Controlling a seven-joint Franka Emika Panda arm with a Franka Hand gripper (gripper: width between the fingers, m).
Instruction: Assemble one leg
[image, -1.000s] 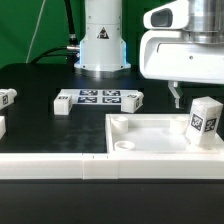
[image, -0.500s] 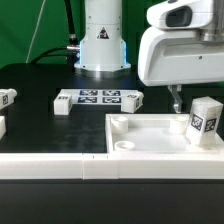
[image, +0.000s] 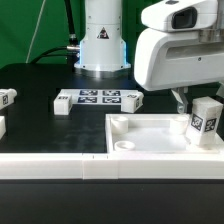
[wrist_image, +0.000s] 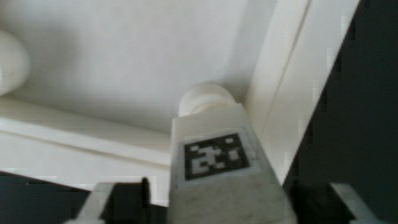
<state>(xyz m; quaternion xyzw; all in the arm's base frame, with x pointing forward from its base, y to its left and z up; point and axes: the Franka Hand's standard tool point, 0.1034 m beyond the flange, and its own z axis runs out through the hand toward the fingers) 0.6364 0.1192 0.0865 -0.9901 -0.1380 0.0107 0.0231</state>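
A leg (image: 203, 120), a small white block with a square marker, stands upright inside the large white tray (image: 150, 135), near its corner on the exterior view's right. My gripper (image: 190, 102) hangs just above and behind the leg. In the wrist view the leg (wrist_image: 222, 150) rises between my two fingers (wrist_image: 128, 205), with a gap on each side. The jaws are open and hold nothing. The tray's raised rim (wrist_image: 294, 70) runs beside the leg.
The marker board (image: 98, 98) lies at mid table. Small white blocks lie beside it (image: 62, 104), (image: 133, 98), and another at the far left (image: 7, 98). A low white wall (image: 60, 167) runs along the front. The arm's base (image: 102, 40) stands behind.
My gripper has turned, almost in place. The leg and tray have not moved.
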